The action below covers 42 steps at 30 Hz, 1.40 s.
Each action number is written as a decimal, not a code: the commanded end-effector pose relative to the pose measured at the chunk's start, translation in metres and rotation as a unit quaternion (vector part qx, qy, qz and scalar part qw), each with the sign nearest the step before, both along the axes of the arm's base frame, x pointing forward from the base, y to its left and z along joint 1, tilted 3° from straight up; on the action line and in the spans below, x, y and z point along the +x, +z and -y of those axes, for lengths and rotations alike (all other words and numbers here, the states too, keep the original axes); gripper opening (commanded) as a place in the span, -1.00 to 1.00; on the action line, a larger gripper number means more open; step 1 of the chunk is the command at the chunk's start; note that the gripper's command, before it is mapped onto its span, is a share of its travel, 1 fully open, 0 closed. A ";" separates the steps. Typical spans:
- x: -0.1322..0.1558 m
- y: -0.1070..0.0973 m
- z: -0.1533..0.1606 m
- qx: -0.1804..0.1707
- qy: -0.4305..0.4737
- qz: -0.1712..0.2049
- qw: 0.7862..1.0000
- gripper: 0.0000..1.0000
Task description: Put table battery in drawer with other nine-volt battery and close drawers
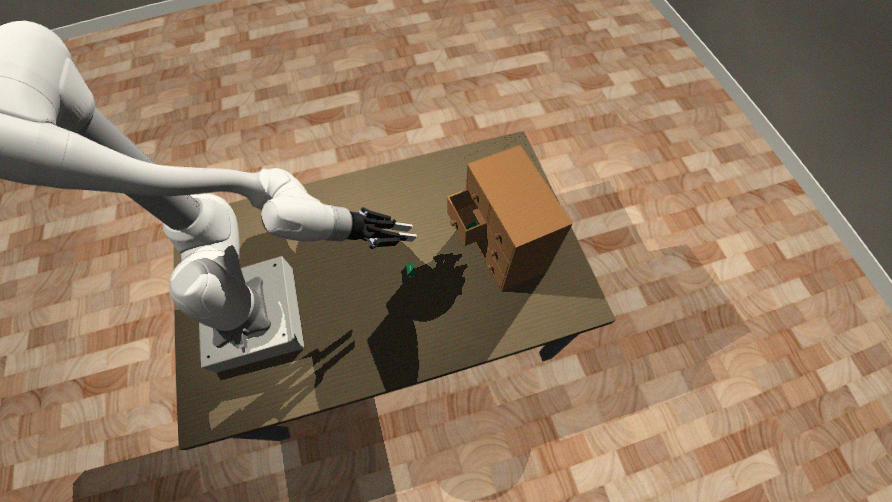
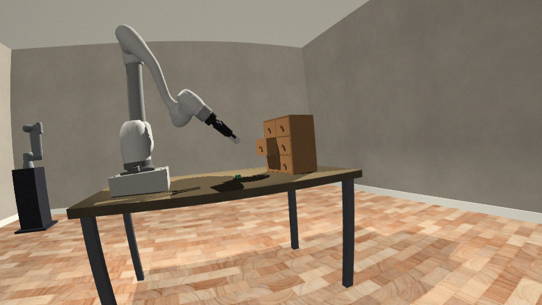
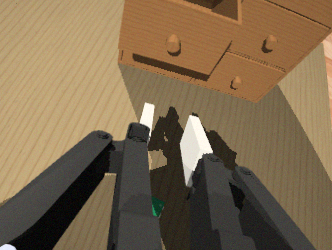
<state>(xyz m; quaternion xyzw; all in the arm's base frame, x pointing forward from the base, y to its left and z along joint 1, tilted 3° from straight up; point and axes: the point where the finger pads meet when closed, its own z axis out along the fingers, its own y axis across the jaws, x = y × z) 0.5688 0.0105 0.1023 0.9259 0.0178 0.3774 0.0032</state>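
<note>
A small green nine-volt battery (image 1: 410, 268) (image 2: 237, 176) (image 3: 157, 208) lies on the table (image 1: 349, 374) (image 2: 189, 197) in the arm's shadow. The brown chest (image 1: 518, 187) (image 2: 299, 144) (image 3: 292, 19) stands at the far right of the table. Its middle left drawer (image 1: 460, 215) (image 2: 260, 146) (image 3: 174, 42) is pulled partway out, and a green thing (image 1: 473, 223) shows inside it. The other drawers are pushed in. My gripper (image 1: 408, 231) (image 2: 236, 140) (image 3: 167, 125) hangs in the air above the battery, pointing at the chest and short of the open drawer. Its fingers are spread open with nothing between them.
The arm's grey base (image 1: 284, 312) (image 2: 140, 181) stands on the left part of the table. The chest sits close to the table's far and right edges. A second small arm on a black pedestal (image 2: 32, 189) stands on the floor, away from the table.
</note>
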 end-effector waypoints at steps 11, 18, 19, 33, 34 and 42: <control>-0.007 0.009 -0.002 0.018 0.018 -0.067 0.997 -0.60; -0.015 0.017 0.000 0.015 0.018 -0.115 0.993 -0.60; -0.018 0.020 0.000 0.014 0.017 -0.135 0.991 -0.60; -0.056 0.061 0.004 -0.017 -0.001 -0.310 0.950 -0.60; -0.056 0.061 0.004 -0.017 -0.001 -0.310 0.950 -0.60; -0.062 0.069 0.004 -0.001 0.016 -0.402 0.915 -0.60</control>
